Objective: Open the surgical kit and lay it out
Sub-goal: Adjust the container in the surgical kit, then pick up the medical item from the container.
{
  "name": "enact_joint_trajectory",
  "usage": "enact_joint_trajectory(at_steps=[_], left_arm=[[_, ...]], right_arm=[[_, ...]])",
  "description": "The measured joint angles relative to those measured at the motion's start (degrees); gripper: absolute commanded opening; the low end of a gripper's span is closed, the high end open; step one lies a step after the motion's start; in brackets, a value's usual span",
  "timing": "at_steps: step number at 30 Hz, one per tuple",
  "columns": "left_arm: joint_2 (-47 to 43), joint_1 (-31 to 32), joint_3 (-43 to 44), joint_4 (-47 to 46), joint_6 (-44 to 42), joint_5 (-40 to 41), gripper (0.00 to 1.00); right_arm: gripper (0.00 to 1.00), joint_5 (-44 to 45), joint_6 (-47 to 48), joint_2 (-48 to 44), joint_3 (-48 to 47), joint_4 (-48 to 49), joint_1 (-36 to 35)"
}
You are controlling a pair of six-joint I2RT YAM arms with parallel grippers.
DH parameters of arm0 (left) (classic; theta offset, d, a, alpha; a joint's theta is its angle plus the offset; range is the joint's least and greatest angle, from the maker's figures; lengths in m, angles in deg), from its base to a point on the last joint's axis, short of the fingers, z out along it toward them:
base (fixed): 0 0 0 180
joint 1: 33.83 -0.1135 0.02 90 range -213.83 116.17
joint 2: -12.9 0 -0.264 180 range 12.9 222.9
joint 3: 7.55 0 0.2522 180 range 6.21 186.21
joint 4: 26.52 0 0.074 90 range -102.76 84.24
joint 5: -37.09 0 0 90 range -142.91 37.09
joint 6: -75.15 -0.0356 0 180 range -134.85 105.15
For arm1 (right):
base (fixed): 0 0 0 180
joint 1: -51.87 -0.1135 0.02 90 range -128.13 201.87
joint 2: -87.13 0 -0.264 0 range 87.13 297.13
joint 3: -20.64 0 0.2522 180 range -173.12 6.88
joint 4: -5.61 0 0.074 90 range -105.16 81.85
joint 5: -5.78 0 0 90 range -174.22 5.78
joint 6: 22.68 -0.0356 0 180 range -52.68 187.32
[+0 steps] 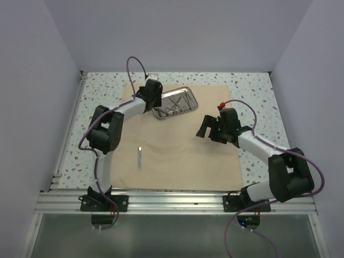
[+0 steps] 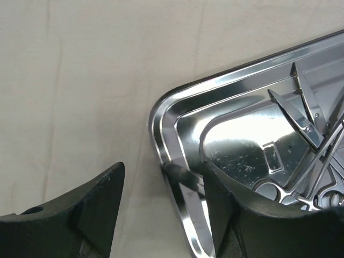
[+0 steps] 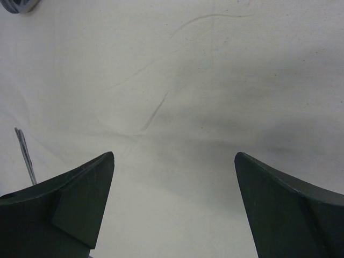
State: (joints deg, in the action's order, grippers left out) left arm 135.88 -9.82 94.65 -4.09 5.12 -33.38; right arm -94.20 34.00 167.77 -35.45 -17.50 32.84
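The surgical kit lies open, its beige cloth wrap [image 1: 183, 156] spread flat over the table. The shiny steel tray [image 1: 186, 94] sits at the cloth's far middle with several thin scissor-like instruments [image 1: 173, 106] in it. In the left wrist view the tray's rounded corner [image 2: 161, 115] and the instruments [image 2: 303, 115] are close up. My left gripper [image 2: 164, 166] is open and straddles the tray's near-left rim, one finger inside the tray and the other over the cloth. One silver instrument [image 1: 139, 158] lies alone on the cloth. My right gripper [image 3: 173, 156] hangs open above bare cloth.
The speckled tabletop [image 1: 102, 91] shows round the cloth, with grey walls on three sides and a metal rail [image 1: 172, 201] along the near edge. A thin silver instrument [image 3: 24, 153] shows at the left edge of the right wrist view.
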Motion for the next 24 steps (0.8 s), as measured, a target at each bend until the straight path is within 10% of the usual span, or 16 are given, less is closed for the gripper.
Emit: enact_joint_trajectory(at_steps=[24], left_arm=[[-9.9,5.0,-9.6,0.9,14.3,-4.9,0.63]], right_arm=[[0.98,0.0,0.0,0.0,-0.1,0.0,-0.4]])
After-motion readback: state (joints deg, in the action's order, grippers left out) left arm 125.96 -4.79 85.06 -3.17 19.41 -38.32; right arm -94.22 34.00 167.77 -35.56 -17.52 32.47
